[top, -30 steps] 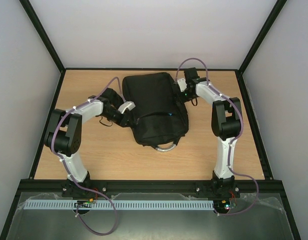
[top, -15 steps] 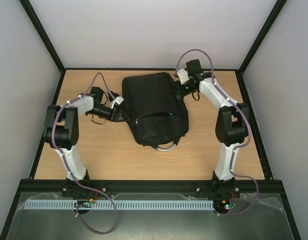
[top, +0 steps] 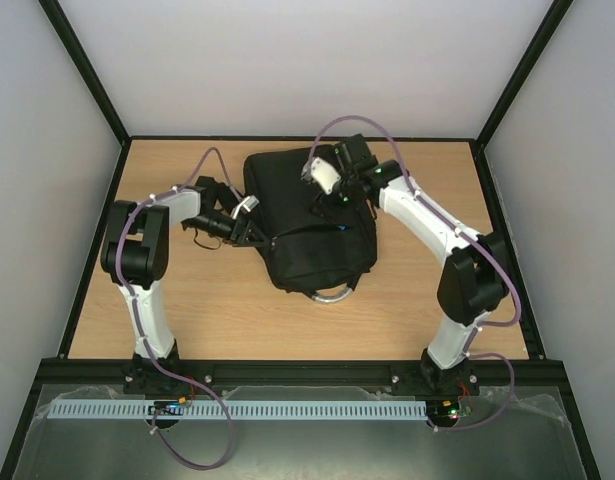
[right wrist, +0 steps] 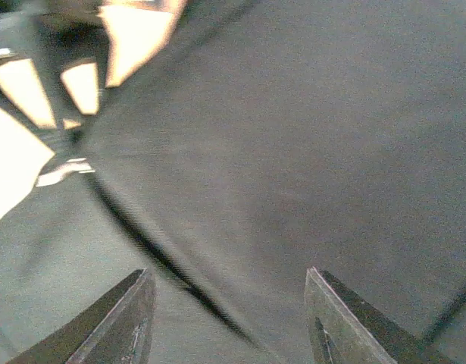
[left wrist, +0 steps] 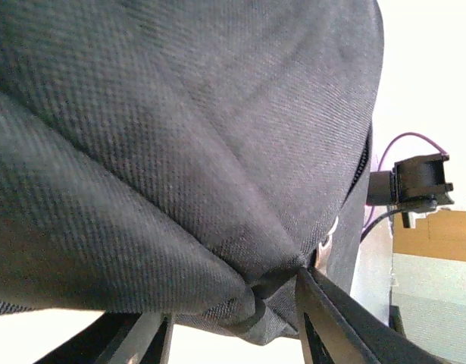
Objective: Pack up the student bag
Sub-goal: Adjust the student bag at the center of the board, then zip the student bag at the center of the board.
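Left wrist: student bag (left wrist: 179, 152) is creased, coarse-woven black fabric.

Entry 1: student bag (top: 307, 215), flat on the surface (top: 237, 310), mid-width, nearer the far edge. Entry 2: my left claw (top: 251, 234), against the bag's left side. Entry 3: my right claw (top: 315, 192), above the bag's far half, right of centre.

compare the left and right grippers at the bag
Left gripper is at the student bag's left edge; right gripper is over its far part. Left gripper has a fabric fold between its fingers; right gripper's fingers are apart with nothing between. Both are at the bag.
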Available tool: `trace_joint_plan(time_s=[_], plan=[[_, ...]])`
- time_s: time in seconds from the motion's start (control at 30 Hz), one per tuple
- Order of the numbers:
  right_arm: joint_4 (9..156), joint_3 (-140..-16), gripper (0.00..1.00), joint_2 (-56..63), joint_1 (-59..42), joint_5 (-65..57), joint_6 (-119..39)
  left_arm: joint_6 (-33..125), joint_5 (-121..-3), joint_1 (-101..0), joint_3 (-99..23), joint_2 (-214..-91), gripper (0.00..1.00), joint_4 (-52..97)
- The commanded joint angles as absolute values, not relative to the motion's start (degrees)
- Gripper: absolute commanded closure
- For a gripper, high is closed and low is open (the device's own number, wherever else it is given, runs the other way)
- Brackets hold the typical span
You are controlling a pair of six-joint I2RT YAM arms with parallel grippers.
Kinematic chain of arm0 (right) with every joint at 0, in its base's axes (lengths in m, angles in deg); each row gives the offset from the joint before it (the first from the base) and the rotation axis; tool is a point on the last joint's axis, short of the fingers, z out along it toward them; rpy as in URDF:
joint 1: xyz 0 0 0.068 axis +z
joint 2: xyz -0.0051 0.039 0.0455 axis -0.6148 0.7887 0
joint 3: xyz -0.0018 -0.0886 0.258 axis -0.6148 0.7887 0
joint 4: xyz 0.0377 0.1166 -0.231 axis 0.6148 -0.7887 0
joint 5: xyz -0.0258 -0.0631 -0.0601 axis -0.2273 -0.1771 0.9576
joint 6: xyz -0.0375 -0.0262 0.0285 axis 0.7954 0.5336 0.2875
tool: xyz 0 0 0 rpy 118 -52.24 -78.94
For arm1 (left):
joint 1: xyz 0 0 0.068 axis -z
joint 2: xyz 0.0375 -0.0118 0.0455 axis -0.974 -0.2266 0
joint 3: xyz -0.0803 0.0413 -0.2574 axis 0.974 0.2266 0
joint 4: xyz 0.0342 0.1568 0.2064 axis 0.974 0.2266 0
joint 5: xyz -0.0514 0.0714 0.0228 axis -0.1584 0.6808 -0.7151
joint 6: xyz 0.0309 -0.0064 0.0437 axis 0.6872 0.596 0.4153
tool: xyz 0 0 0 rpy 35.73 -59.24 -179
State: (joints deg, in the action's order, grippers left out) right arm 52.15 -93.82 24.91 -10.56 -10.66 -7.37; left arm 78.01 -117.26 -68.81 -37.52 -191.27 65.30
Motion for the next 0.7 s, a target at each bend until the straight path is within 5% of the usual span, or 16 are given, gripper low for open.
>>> trace_joint_plan(time_s=[0.0, 0.3, 0.67], plan=[[51.23, -87.68, 0.47, 20.58, -3.46, -13.23, -0.96, 79.58, -121.46, -67.22, -40.7, -194.49, 0.59, 66.65], [54.42, -85.93, 0.5, 22.79, 3.64, -11.57, 2.77, 80.65, -126.59, -66.92, -44.32, -195.05, 0.91, 68.1], [57.09, -85.83, 0.48, 26.54, 4.55, -11.9, 6.64, 86.09, -129.38, -66.94, -44.88, -191.39, 0.97, 71.88]])
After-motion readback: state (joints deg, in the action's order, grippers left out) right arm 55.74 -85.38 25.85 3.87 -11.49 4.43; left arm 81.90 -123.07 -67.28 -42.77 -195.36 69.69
